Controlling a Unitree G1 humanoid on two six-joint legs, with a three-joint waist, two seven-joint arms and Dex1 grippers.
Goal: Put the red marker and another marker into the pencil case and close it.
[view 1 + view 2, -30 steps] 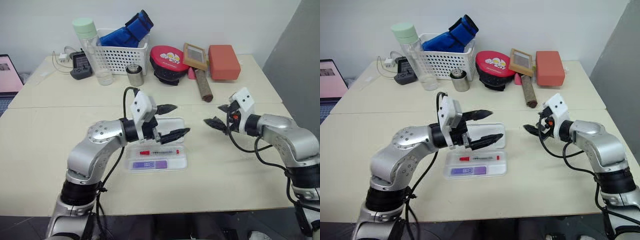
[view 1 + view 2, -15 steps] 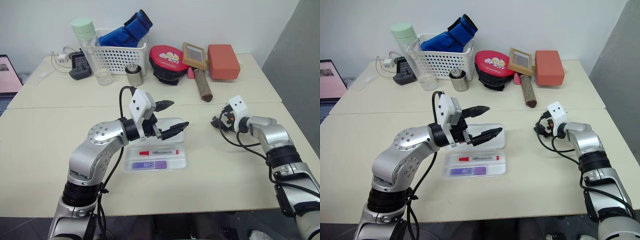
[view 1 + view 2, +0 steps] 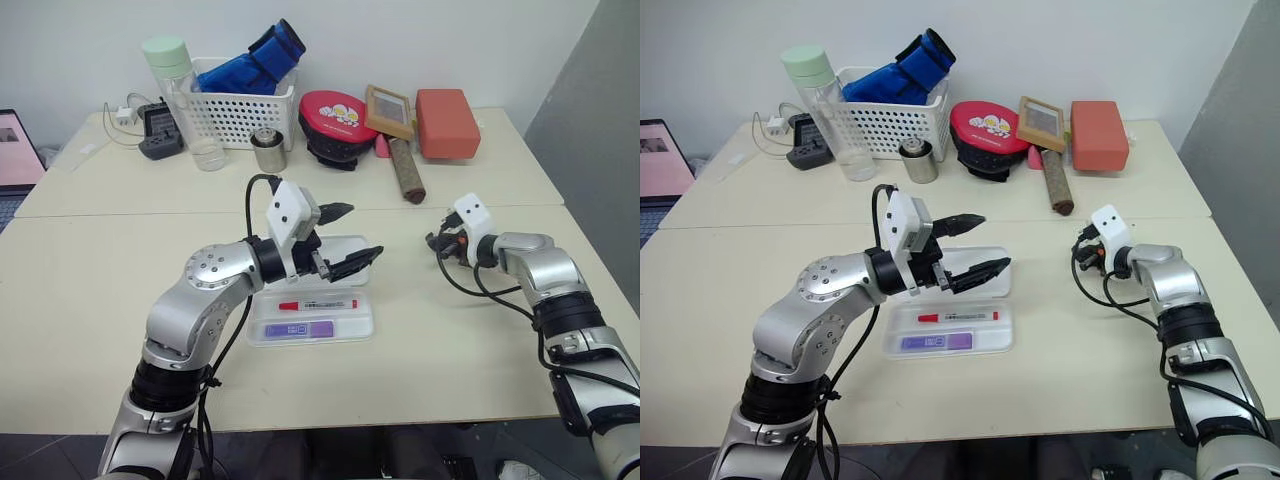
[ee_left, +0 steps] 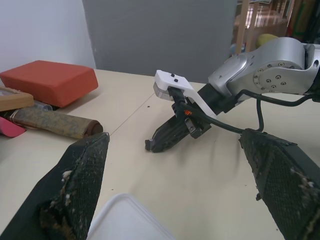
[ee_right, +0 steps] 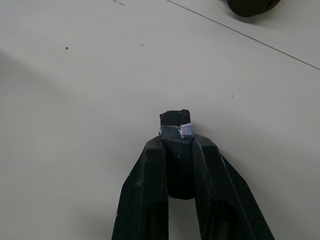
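Tabletop (image 3: 100, 290): one pencil case (image 3: 362, 325), two markers (image 3: 318, 304) inside; left hand (image 3: 360, 230) spread, right hand (image 3: 432, 243) closed.

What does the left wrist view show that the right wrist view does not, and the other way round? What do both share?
Left wrist, not right wrist: the open left claw, a corner of the pencil case, an orange-red box and a brown roll.
Right wrist, not left wrist: a bluish patch at the dark tips of the right claw; what it is, I cannot tell.
Both: the right claw, shut and low over the table, and the table seam.
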